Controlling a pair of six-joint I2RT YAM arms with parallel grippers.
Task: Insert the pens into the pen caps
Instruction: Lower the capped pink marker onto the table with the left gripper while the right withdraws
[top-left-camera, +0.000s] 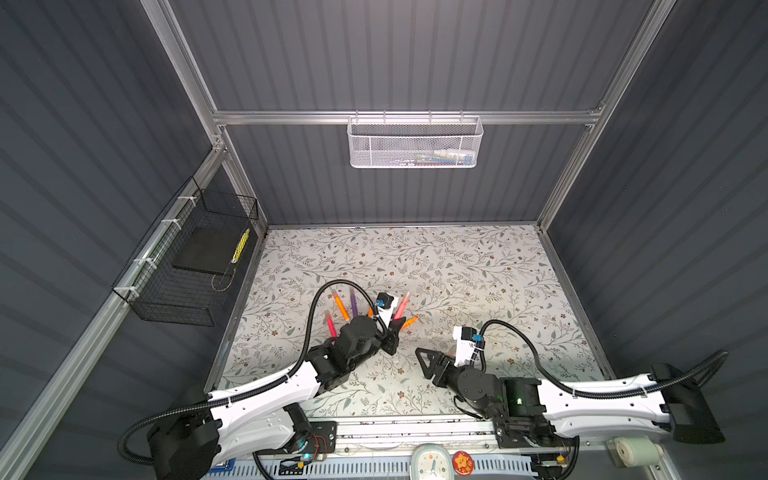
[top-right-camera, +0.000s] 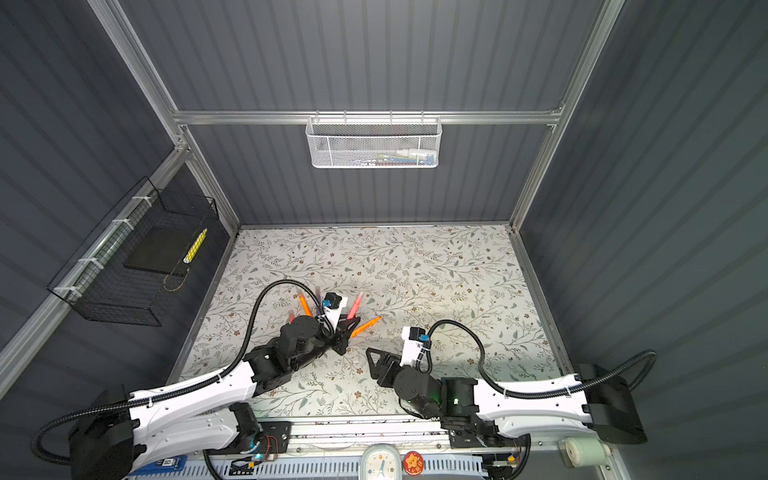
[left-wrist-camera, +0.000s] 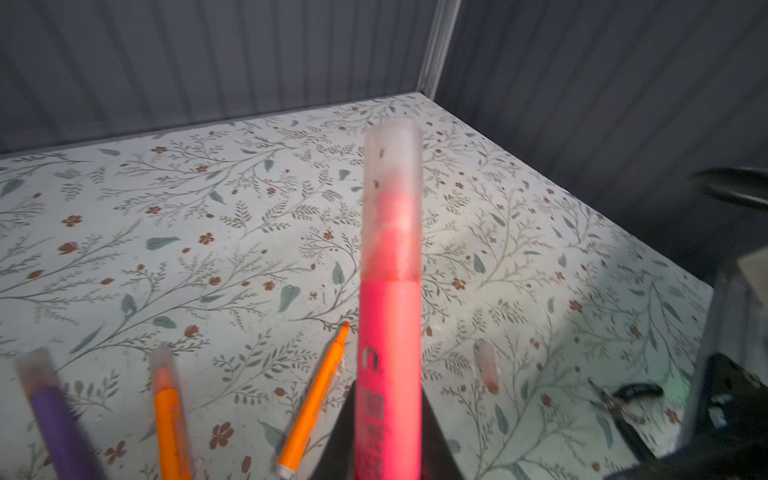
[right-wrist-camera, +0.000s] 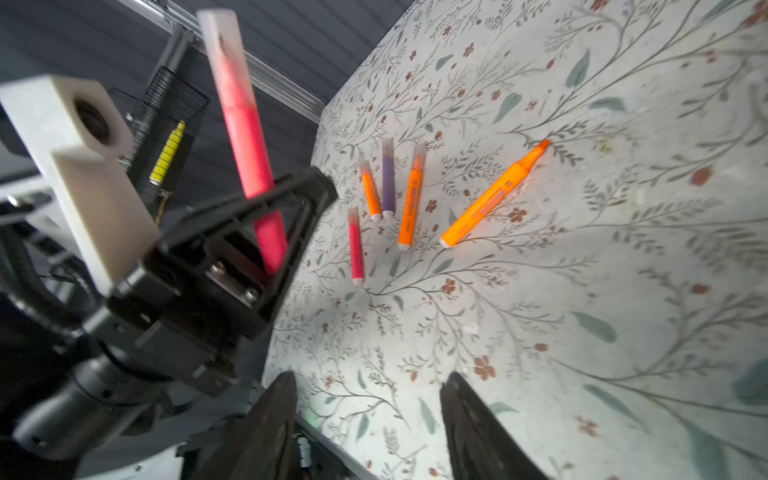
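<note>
Clamped in left gripper (top-left-camera: 395, 330), tilted up and away: one capped pen (top-left-camera: 402, 305). Flat on table (top-left-camera: 457, 270), left of it: four capped pens (right-wrist-camera: 388, 183), side by side. Right of it: uncapped pen (top-left-camera: 409, 322). Apart from all pens: loose cap (left-wrist-camera: 485, 368). Nearer and rightward, touching nothing: right gripper (right-wrist-camera: 370, 380).

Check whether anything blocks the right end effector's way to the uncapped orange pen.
Nothing visible does. In the right wrist view only bare table lies between the open right end effector and the orange pen. The left end effector, holding the capped pink pen, stands close beside that path.
</note>
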